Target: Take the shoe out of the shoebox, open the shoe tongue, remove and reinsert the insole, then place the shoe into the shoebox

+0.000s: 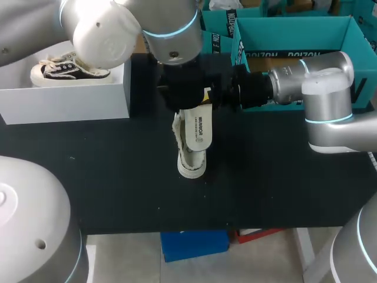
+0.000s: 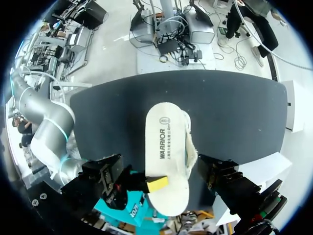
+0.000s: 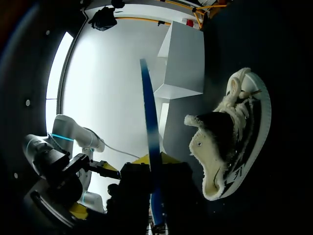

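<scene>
The white insole [image 1: 200, 127] hangs over the middle of the black table [image 1: 118, 171], its edge toward the toe end pinched in my right gripper [image 1: 207, 97], which is shut on it. Seen from the right wrist, the insole [image 3: 151, 137] stands edge-on with a blue underside, between the yellow tips of that gripper [image 3: 152, 161]. The shoe [image 1: 191, 162], black and white with fuzzy lining, lies on its side on the table just under the insole; it shows beside the right gripper [image 3: 234, 142]. My left gripper [image 2: 164, 178] hovers wide open above the insole [image 2: 166, 147], touching nothing. The teal shoebox [image 1: 294, 35] stands at the back right.
A white box [image 1: 65, 97] stands at the back left with a second, black-and-white shoe [image 1: 70, 68] inside. Both arms crowd the space above the table's middle. Bare table lies to the front, left and right of the shoe.
</scene>
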Controlling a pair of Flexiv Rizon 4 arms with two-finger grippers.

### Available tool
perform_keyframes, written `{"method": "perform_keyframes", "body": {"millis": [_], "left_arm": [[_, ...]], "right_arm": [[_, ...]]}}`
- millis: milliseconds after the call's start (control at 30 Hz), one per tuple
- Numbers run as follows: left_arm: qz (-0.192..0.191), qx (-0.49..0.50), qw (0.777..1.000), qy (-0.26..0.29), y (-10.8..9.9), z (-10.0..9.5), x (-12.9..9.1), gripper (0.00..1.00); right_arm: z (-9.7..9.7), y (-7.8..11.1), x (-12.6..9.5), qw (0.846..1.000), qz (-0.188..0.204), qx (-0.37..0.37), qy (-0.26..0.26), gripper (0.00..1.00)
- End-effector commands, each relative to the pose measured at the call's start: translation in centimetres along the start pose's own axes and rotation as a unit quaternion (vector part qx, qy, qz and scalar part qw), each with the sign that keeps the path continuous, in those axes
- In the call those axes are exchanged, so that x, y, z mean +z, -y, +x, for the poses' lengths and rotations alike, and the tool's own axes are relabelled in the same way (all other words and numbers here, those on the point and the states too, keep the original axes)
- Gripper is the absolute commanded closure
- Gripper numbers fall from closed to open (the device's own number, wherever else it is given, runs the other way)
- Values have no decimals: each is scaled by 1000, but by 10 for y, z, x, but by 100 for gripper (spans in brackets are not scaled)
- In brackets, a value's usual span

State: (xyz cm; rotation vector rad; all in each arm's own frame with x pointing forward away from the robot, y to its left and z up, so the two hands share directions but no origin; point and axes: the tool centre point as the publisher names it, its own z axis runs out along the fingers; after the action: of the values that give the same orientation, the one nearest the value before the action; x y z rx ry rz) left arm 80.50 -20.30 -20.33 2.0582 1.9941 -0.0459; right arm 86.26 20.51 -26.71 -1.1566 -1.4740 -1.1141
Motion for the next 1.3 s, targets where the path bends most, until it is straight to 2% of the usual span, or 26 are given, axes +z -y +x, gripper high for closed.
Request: {"method": "perform_keyframes", "body": {"millis": [33,200,367,500,600,833,1000,1100,1300], "left_arm": [[-7,0,1000,11,12,7,-2,0],[-8,-1,1000,17,22,9,-4,0],[-9,-9,999,31,22,14,-2,0],[-14,-26,996,90,17,22,-2,0],[1,-34,976,217,14,27,-5,0],[8,-71,924,377,5,46,4,0],[-12,-95,902,422,-2,56,12,0],[-10,-100,881,462,-7,61,16,0],[-9,-76,855,513,-14,63,25,0]], "right_arm": [[0,0,1,1000,0,1,1,100],[0,0,1,1000,0,1,1,100],[0,0,1,1000,0,1,1,100],[0,0,1,1000,0,1,1,100],[0,0,1,1000,0,1,1,100],[0,0,1,1000,0,1,1,100],[0,0,1,1000,0,1,1,100],[0,0,1,1000,0,1,1,100],[0,0,1,1000,0,1,1,100]]}}
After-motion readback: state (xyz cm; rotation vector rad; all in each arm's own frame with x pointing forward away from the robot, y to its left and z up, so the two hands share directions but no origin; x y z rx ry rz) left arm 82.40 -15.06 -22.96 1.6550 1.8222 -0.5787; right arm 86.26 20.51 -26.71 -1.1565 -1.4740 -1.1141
